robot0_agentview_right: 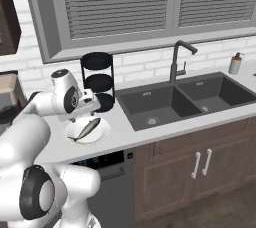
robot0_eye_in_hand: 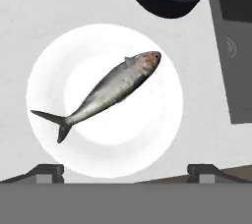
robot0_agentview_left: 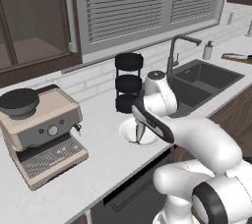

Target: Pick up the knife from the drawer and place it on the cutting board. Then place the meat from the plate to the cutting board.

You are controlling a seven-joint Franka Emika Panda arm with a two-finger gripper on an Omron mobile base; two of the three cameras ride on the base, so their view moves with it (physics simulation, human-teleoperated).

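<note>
base views: 2, behind arm, share plate (robot0_agentview_left: 129,133) | hand view: straight down, close over plate

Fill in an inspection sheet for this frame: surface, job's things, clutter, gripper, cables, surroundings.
Surface: pale counter, bare around the plate.
Job's things: silver fish lying on the white plate; cutting board far off past the sink, something lying on it, too small to tell; drawer not identified.
Clutter: black three-tier rack behind the plate; espresso machine; soap bottle.
Gripper: gripper open, above the plate, holding nothing.
Cables: nothing seen.
Surroundings: dark double sink, faucet, shuttered window, brown cabinets.
</note>
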